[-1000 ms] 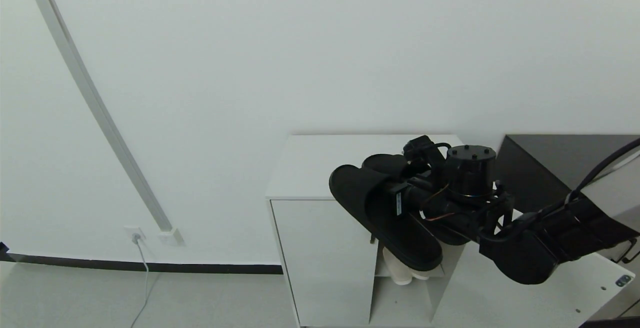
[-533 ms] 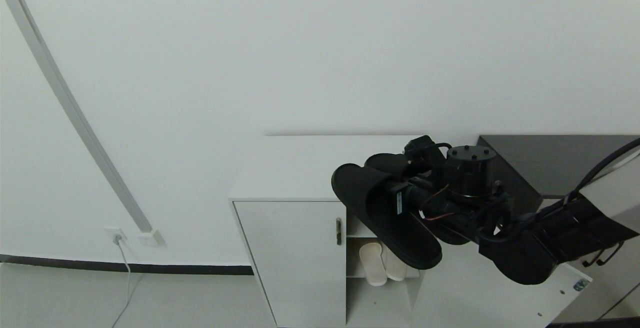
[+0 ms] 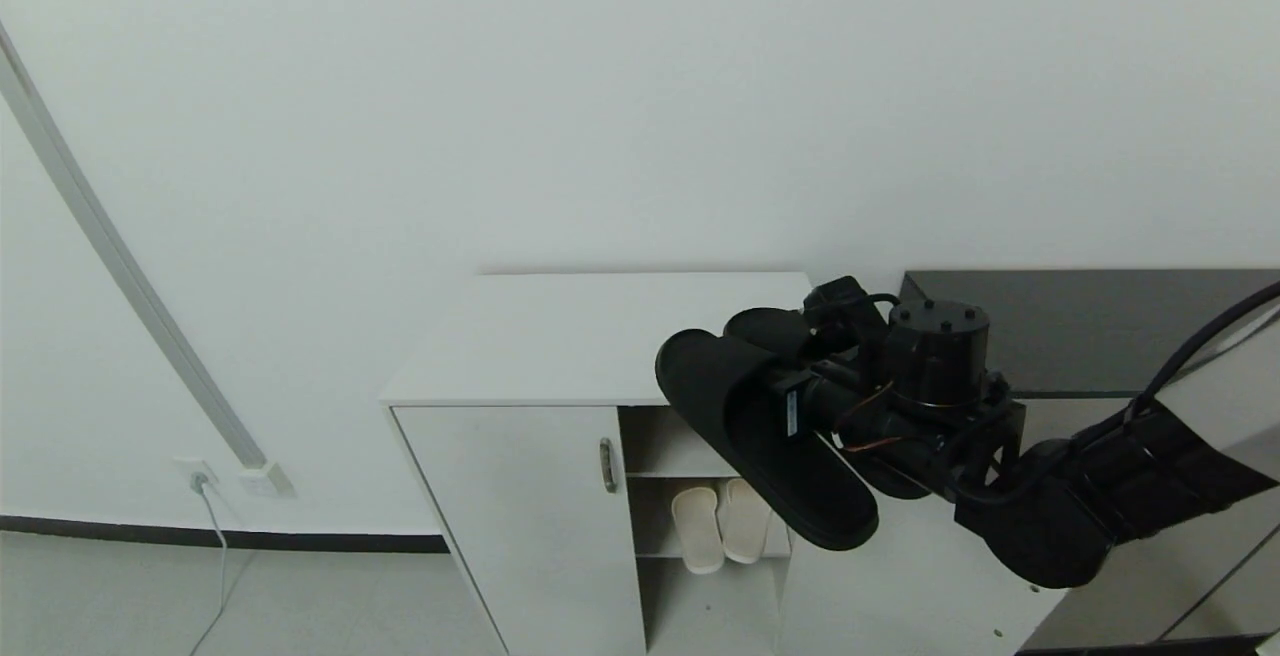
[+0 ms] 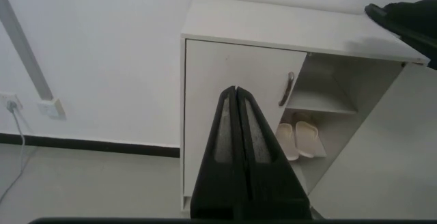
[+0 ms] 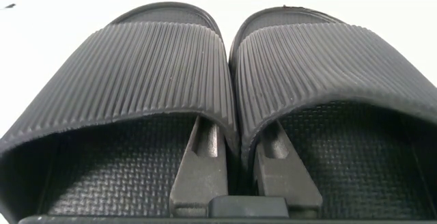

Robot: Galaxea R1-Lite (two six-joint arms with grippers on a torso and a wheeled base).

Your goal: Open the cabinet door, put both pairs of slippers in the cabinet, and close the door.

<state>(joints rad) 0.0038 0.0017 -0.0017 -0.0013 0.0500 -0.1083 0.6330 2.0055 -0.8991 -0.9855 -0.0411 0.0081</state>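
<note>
A pair of black slippers (image 3: 762,428) hangs in the air in front of the white cabinet (image 3: 590,336), held by my right gripper (image 3: 800,398). In the right wrist view its fingers (image 5: 199,164) sit under the two ribbed straps, shut on the slippers' (image 5: 164,67) touching inner sides. The cabinet's right door (image 3: 915,596) stands open and the left door (image 3: 520,506) is closed. A pair of white slippers (image 3: 714,526) lies on the middle shelf. My left gripper (image 4: 236,125) is shut and empty, held off from the closed door (image 4: 232,74) of the cabinet.
A dark grey unit (image 3: 1090,326) stands right of the cabinet. A metal handle (image 3: 606,464) is on the closed door. A wall socket with a cable (image 3: 200,484) and a slanted wall strip (image 3: 110,246) are at the left. Bare floor lies before the cabinet.
The head view has shifted, so the cabinet sits further left in the picture and its open inside with the white slippers shows more. The right gripper still holds the black slippers.
</note>
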